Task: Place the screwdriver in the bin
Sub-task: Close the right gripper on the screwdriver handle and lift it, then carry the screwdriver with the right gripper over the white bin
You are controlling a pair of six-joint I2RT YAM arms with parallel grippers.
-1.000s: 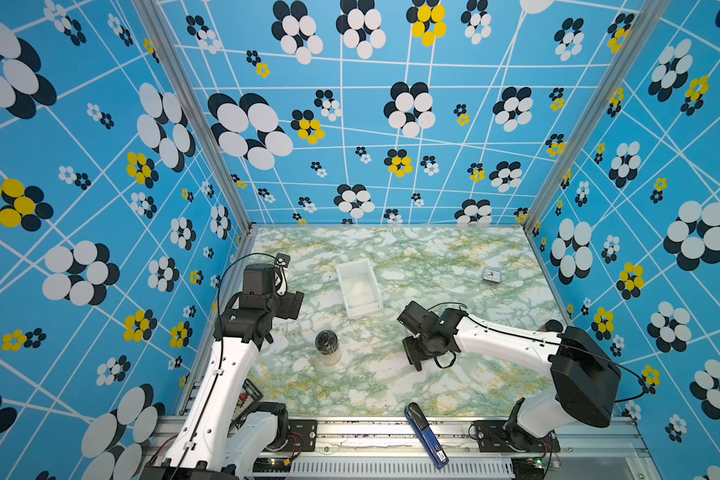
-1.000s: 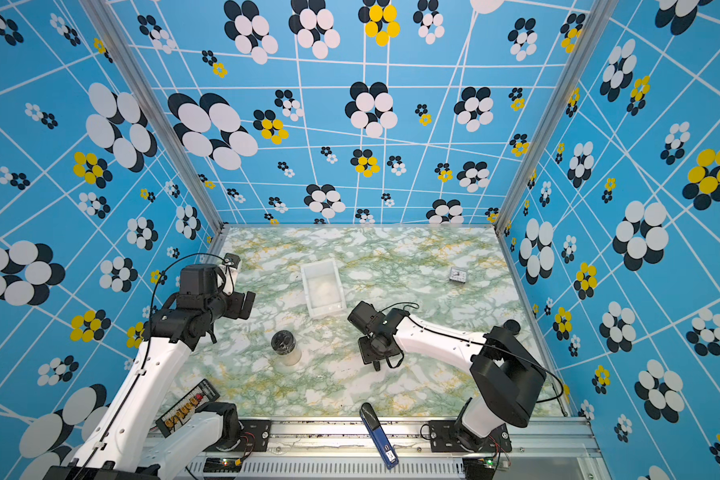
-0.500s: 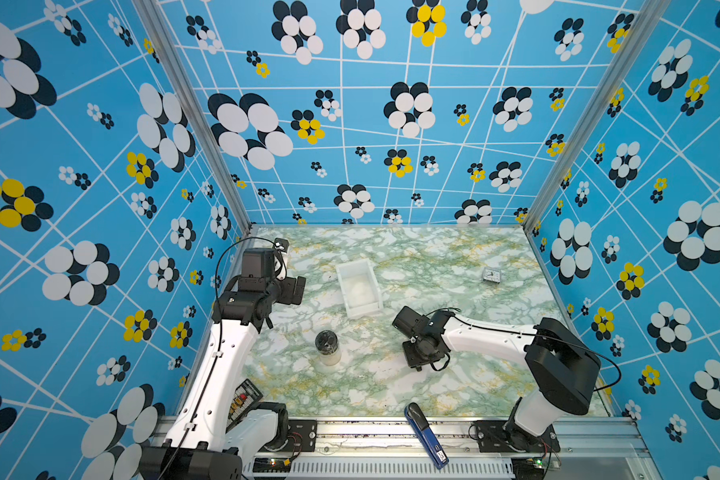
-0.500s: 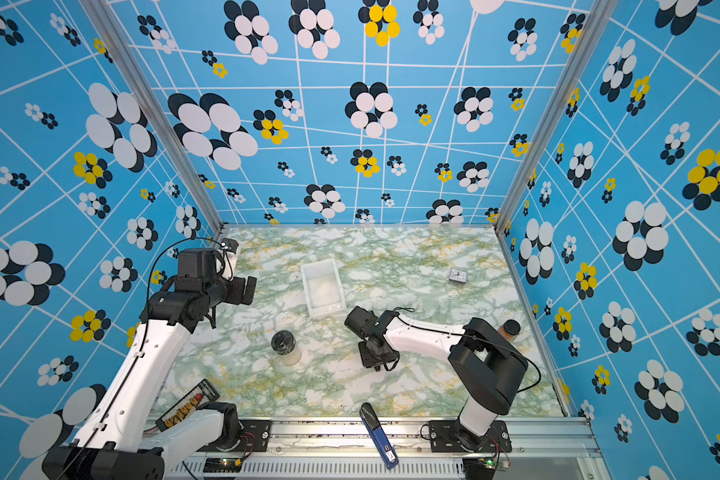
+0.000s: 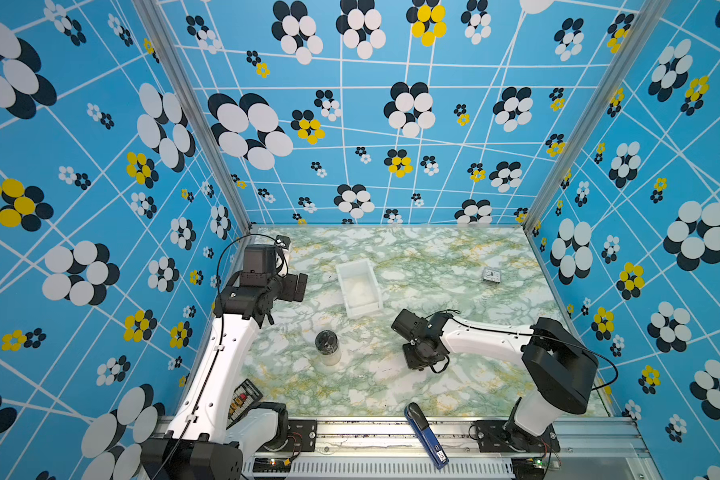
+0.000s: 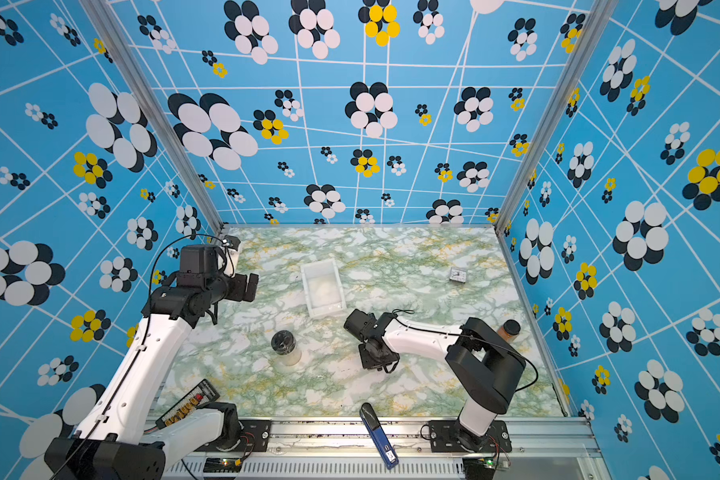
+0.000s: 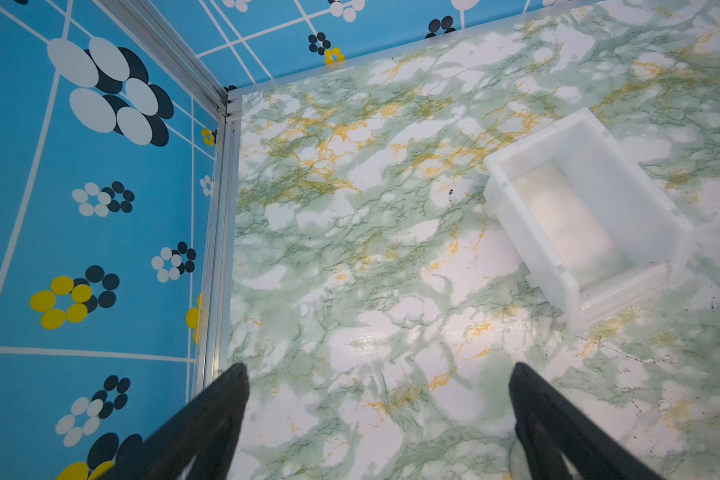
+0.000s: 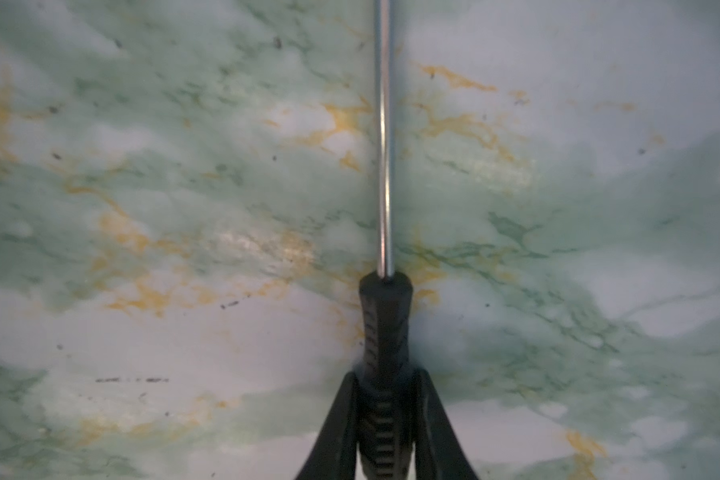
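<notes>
— Where is the screwdriver (image 8: 385, 307)?

— In the right wrist view its black handle sits between the two fingers of the right gripper (image 8: 386, 374), which are pressed tight on it. The thin metal shaft points straight away from them, low over the marble table (image 5: 454, 270). I cannot tell whether it touches the table. In both top views the gripper covers it.

— And the bin (image 5: 364, 309)?

— It stands toward the middle of the table, near the right gripper but apart from it, farther back and a little to the left. Open marble lies between them.

— The left gripper (image 7: 377, 370)?

— It hangs close to the left wall (image 7: 100, 249) with its fingers spread wide and nothing between them. The bin's edge is well apart from it.

— What stands near the edges?

— A jar (image 5: 327, 347) with a dark lid stands in front of the bin, left of the right gripper. A small clock (image 5: 491, 274) lies near the right wall. A blue-and-black tool (image 5: 427, 432) lies across the front rail (image 5: 350, 430).
</notes>
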